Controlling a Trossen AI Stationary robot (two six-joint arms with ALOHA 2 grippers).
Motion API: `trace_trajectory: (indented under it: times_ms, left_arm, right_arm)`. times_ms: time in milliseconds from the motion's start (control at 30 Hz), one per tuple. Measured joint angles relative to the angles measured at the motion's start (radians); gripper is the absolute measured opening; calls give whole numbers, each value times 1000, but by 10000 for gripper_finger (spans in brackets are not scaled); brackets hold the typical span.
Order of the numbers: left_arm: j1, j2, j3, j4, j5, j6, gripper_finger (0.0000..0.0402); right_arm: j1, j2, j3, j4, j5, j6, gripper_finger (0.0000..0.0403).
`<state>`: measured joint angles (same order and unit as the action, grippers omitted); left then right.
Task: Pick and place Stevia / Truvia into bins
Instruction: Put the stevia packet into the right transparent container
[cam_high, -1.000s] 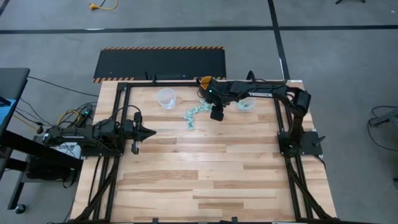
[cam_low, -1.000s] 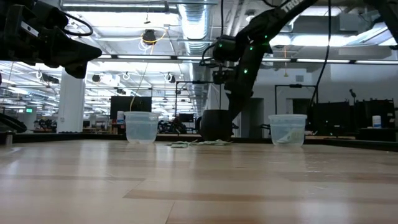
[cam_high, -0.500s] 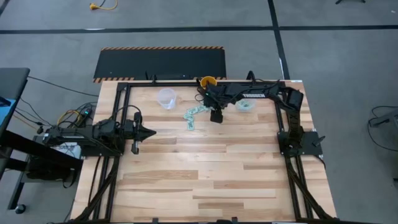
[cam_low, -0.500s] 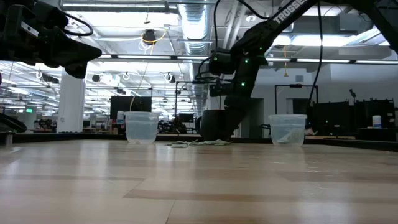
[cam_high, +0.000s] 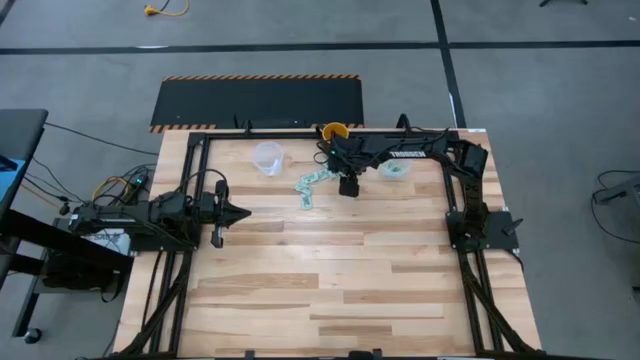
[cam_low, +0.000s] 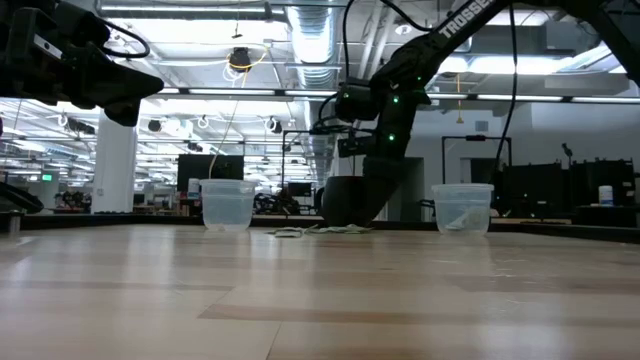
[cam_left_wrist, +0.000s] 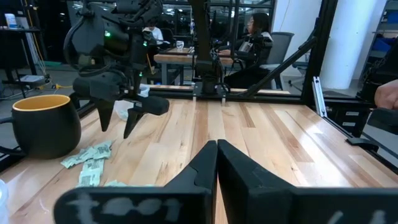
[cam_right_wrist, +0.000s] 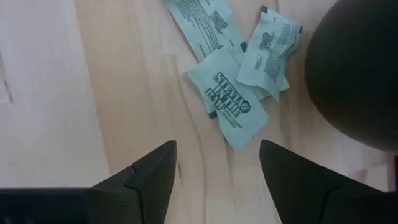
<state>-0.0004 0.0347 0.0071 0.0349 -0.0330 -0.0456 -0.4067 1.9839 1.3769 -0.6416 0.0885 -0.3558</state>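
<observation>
Hovering over sachets (cam_right_wrist: 227, 106) on the wooden table (cam_high: 330, 270), right claw (cam_right_wrist: 217, 163) gapes empty.

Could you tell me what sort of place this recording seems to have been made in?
Probably an open-plan robotics lab or workshop: exposed ceiling ducts and strip lighting hang overhead, a person sits at a desk beyond the wooden table, and the floor around it is grey with taped lines.

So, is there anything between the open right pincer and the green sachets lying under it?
Nothing visible is in the way. The right pincer hangs open right above the Stevia sachets, with only bare wooden table between its fingertips. The dark mug stands beside the sachets, close to one finger, so it could crowd the descent.
</observation>
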Motion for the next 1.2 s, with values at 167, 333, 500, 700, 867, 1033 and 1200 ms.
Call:
trace_trajectory:
  times_ms: [167, 333, 500, 700, 867, 1033, 1200]
  left_arm:
    - [0, 0, 0, 0, 0, 0, 0]
    - [0, 0, 0, 0, 0, 0, 0]
    - [0, 0, 0, 0, 0, 0, 0]
    - [0, 0, 0, 0, 0, 0, 0]
    - [0, 0, 0, 0, 0, 0, 0]
    - [0, 0, 0, 0, 0, 0, 0]
    - [0, 0, 0, 0, 0, 0, 0]
  right_arm:
    - [-1, 0, 0, 2, 15, -43, 225]
    - [-1, 0, 0, 13, 53, -108, 225]
    - [-2, 0, 0, 45, 71, -138, 225]
    - [3, 0, 0, 59, 69, -141, 225]
    - [3, 0, 0, 59, 67, -140, 225]
    - [-2, 0, -9, 64, 39, -133, 224]
    - [-4, 0, -40, 76, 36, -133, 216]
